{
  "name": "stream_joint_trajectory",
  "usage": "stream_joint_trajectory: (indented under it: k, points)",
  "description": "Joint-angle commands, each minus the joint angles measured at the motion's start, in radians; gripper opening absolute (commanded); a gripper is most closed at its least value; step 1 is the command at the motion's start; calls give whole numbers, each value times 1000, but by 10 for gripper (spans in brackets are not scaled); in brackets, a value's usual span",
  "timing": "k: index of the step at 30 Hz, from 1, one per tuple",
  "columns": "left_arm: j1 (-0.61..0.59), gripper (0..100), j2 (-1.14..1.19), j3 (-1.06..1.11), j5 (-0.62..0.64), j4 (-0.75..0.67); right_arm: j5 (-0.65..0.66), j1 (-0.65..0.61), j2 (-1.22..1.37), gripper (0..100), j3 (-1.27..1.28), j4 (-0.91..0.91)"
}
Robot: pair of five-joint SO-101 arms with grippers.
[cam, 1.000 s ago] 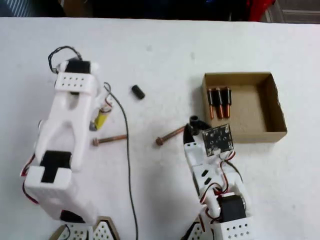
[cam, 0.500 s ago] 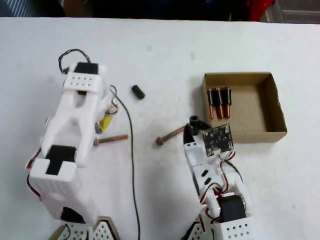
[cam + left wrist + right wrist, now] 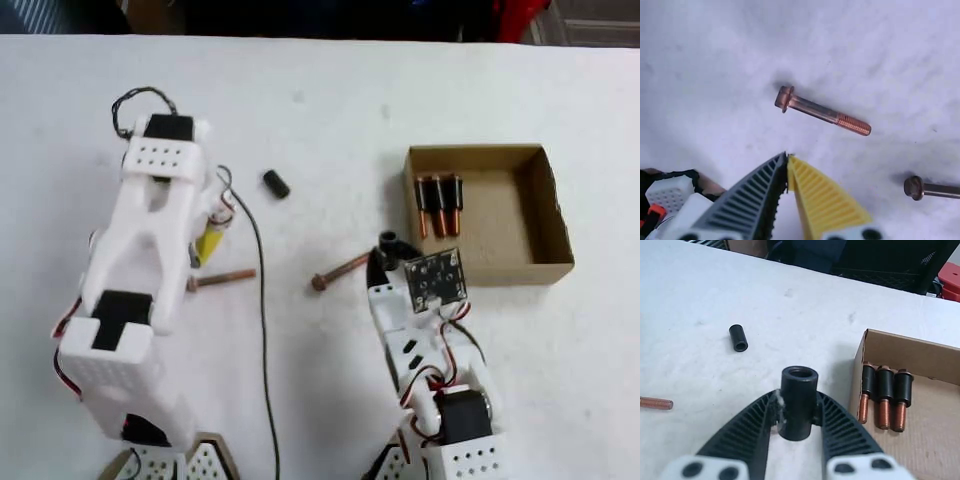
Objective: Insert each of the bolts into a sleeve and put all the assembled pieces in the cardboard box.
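Observation:
Two copper bolts lie on the white table: one (image 3: 222,279) (image 3: 822,111) just ahead of my left gripper (image 3: 787,159), the other (image 3: 340,270) (image 3: 920,187) beside my right gripper (image 3: 385,252). The left gripper is shut, its black and yellow fingers meeting at the tips with nothing between them. My right gripper (image 3: 796,407) is shut on a black sleeve (image 3: 799,400) (image 3: 388,240), held upright with its bore showing. A second black sleeve (image 3: 276,184) (image 3: 738,337) lies loose farther back. The cardboard box (image 3: 510,225) (image 3: 920,355) holds three assembled pieces (image 3: 438,205) (image 3: 884,397).
A black cable (image 3: 262,340) runs from the left arm down the table between the two arms. The threaded end of a bolt (image 3: 655,403) shows at the edge of the right wrist view. The table's far edge (image 3: 320,38) meets dark clutter behind.
The left arm has shifted a little to the right, bringing its gripper closer to the nearer bolt. The right arm and its sleeve have not moved.

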Motion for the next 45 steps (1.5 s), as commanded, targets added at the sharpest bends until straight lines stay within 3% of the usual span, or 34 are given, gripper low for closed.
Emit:
stream_joint_trajectory:
  k: [1, 4, 10, 14, 25, 32, 45]
  points:
    - [13, 20, -67, -54, 3, 12, -8, 2, -12, 17, -8, -28]
    - [13, 21, -166, -54, -46, -8, -8, 2, -12, 17, -8, -28]
    - [5, 21, -367, -48, -411, -41, -8, 2, -12, 17, -8, -28]
    - [5, 22, -466, -43, -559, -8, -8, 2, -12, 17, -8, -28]
    - [19, 21, -673, 181, -568, 3, -8, 2, -12, 17, -8, -28]
    - [24, 21, -832, 381, -563, -87, -8, 2, -12, 17, -8, -28]
    - [16, 24, -895, 905, -549, -562, -8, 2, -12, 17, -8, -27]
